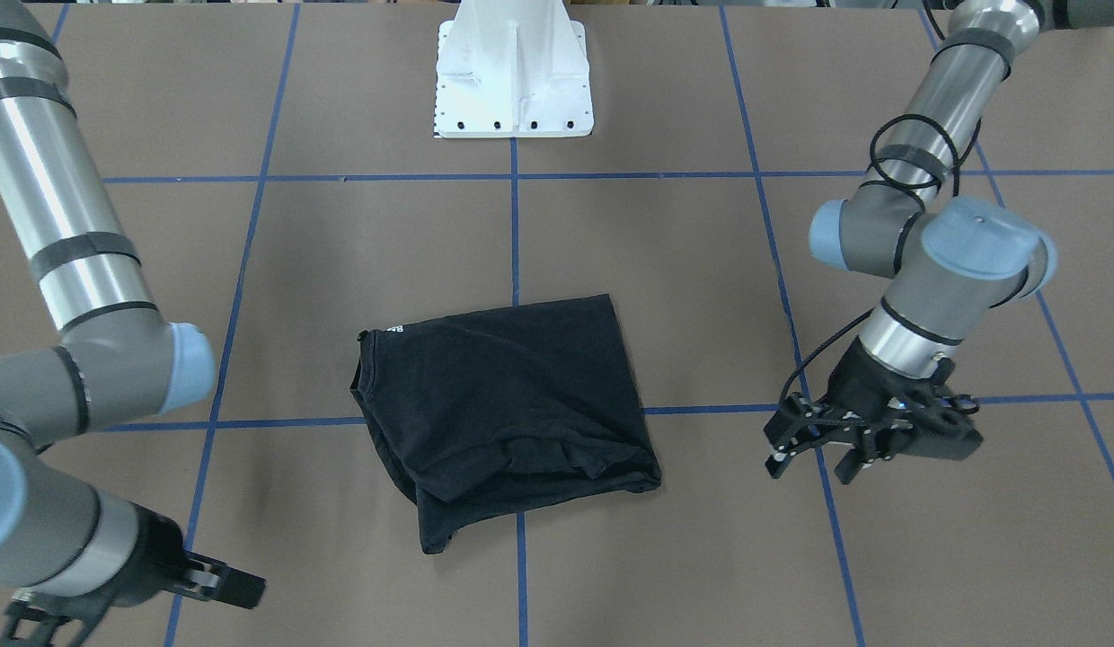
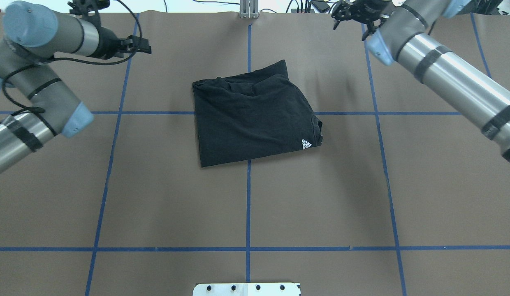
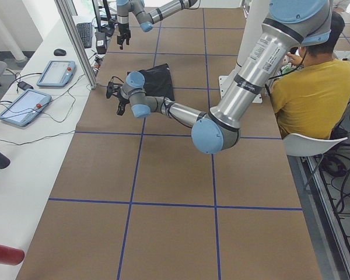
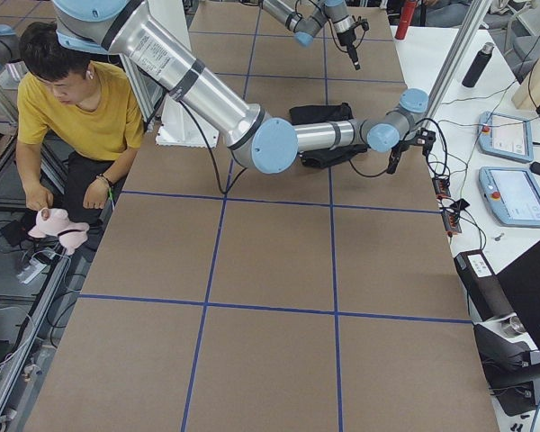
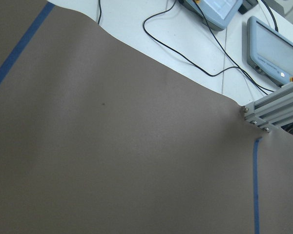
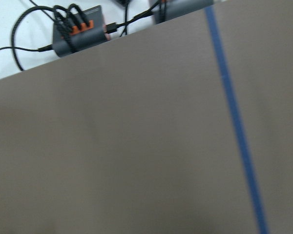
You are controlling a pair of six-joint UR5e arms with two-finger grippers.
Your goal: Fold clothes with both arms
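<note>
The clothes are one black T-shirt (image 1: 503,395), lying folded into a rough rectangle in the middle of the brown table. A small white logo (image 2: 305,143) shows near its collar. My left gripper (image 1: 813,467) hovers open over bare table, well clear of the shirt on my left. It holds nothing. At the table's far edge on the other side, my right gripper (image 2: 348,28) hangs with its fingers spread, open and empty. Both wrist views show mostly brown table and blue tape. In the right side view my right arm partly hides the shirt (image 4: 319,112).
The white pedestal base (image 1: 514,81) stands at the robot's edge. Blue tape lines (image 2: 248,205) grid the table. Control tablets (image 3: 23,105) and cables lie on the white bench beyond the far edge, by an aluminium post (image 5: 271,109). A person in a yellow shirt (image 3: 312,87) sits behind the robot.
</note>
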